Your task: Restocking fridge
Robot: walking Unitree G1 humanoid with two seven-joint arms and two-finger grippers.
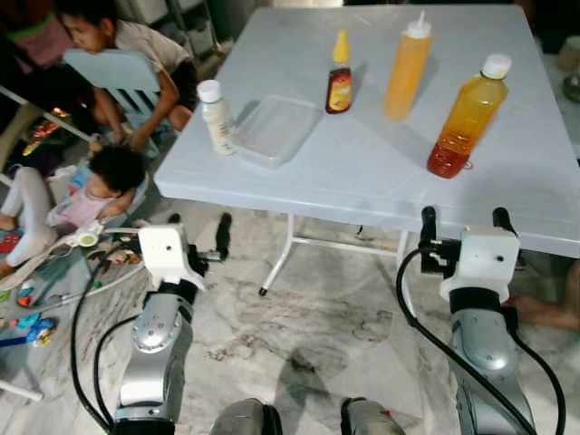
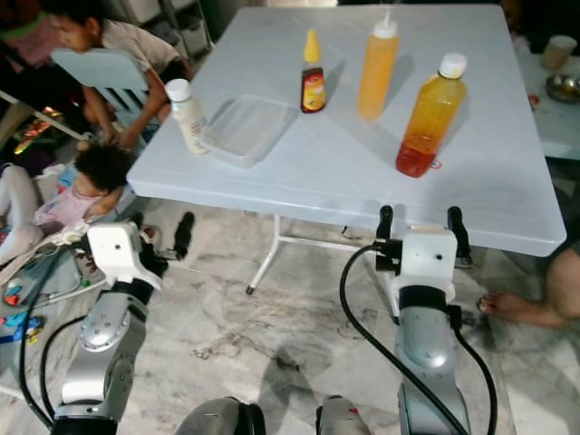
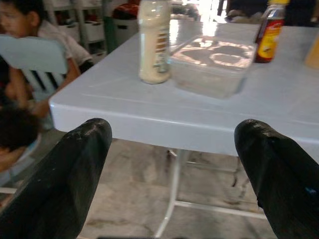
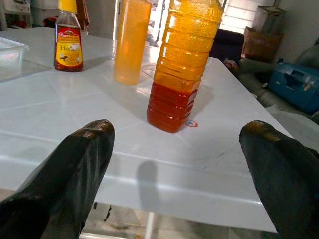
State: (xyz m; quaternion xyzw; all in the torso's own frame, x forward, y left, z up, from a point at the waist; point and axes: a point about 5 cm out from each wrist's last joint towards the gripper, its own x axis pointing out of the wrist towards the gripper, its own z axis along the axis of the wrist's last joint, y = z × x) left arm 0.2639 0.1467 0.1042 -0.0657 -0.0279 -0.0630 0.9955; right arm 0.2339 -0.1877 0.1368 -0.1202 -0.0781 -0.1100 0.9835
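Observation:
On the white table (image 1: 362, 172) stand a small white bottle (image 1: 216, 116), a clear lidded plastic box (image 1: 275, 130), a yellow-capped honey bottle (image 1: 339, 80), a tall orange squeeze bottle (image 1: 407, 65) and a big amber bottle (image 1: 468, 118) with a white cap. My left gripper (image 1: 198, 231) is open, just in front of the table's near left corner, a little above the top, facing the white bottle (image 3: 154, 42) and the box (image 3: 214, 64). Open as well, my right gripper (image 1: 465, 222) sits at the table's near edge, a little above the top, in line with the amber bottle (image 4: 185, 64). Neither holds anything.
Two children are at the left: one leans over a light-blue chair (image 1: 113, 72), the other lies in a bouncer (image 1: 68, 213) on the floor among toys (image 1: 27, 322). White table legs (image 1: 279, 258) stand ahead. A person's foot (image 1: 544, 313) rests at the right.

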